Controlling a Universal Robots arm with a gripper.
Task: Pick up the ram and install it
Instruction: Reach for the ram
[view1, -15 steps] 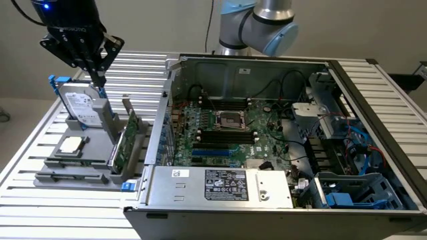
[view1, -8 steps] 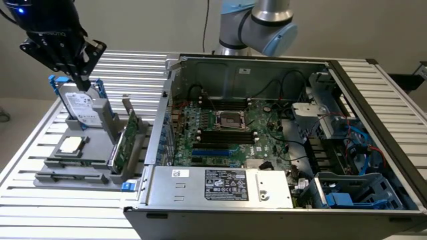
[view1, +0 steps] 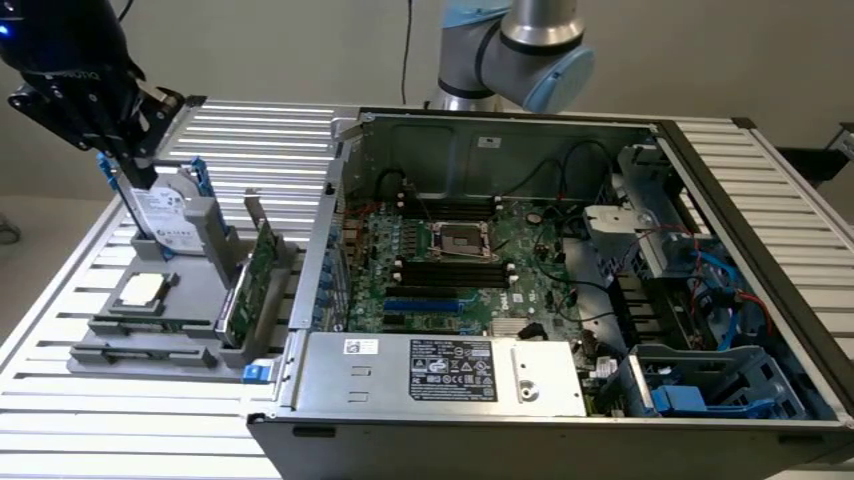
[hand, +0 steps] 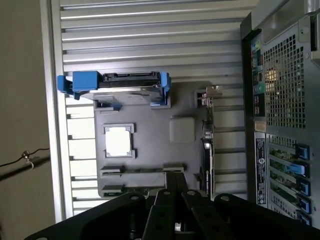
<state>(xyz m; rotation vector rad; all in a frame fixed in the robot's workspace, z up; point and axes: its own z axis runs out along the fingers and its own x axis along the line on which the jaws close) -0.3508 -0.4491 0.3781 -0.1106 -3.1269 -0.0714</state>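
The arm leans over the matte gray holder (view1: 190, 290). Its black gripper (view1: 134, 150) has its fingers together and empty, above the holder, short of the upright hard drive (view1: 167, 215). The ram (view1: 154, 324), thin and green, sits in the holder's slot.

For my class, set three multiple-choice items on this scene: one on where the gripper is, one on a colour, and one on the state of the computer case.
1. Where is the gripper?
A) Inside the computer case
B) Above the grey holder on the exterior view's left
C) Resting on the power supply

2. What colour are the brackets on the hard drive?
A) Red
B) Yellow
C) Blue

3. How is the computer case?
A) Open, with the motherboard exposed
B) Closed by a side panel
C) Wrapped in plastic

Answers:
1 B, since it hangs over the holder that the hard drive stands in.
2 C, since blue rails flank the drive.
3 A, since the board and cables show inside.
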